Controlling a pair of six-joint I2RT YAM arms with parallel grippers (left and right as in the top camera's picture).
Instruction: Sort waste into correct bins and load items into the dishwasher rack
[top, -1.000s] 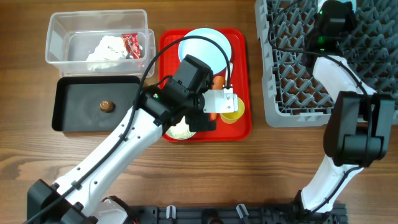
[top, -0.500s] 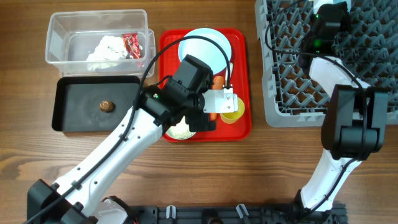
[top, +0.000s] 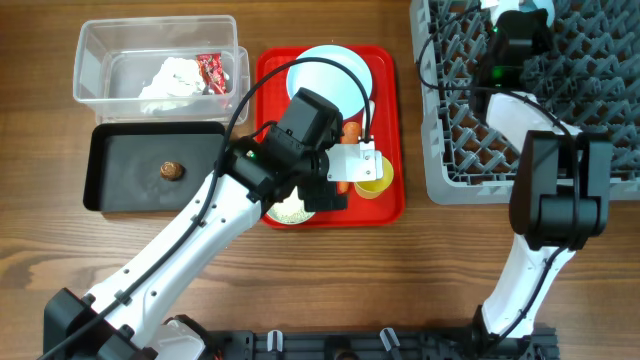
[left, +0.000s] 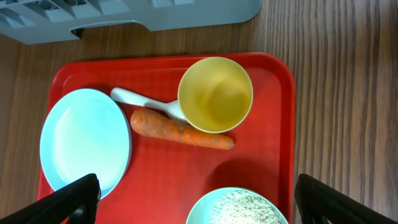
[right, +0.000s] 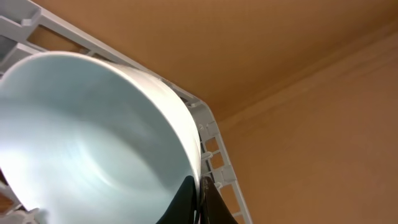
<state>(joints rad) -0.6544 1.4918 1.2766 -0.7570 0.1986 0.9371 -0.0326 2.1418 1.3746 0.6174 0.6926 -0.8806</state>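
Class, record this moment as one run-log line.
left end effector: open, above carrot on tray | right end effector: shut on bowl over rack

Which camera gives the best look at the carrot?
The left wrist view: the carrot lies whole on the red tray, beside the yellow cup. Overhead, the left arm hides most of it; only an orange bit shows. The right wrist view shows none of it, only a pale blue bowl.
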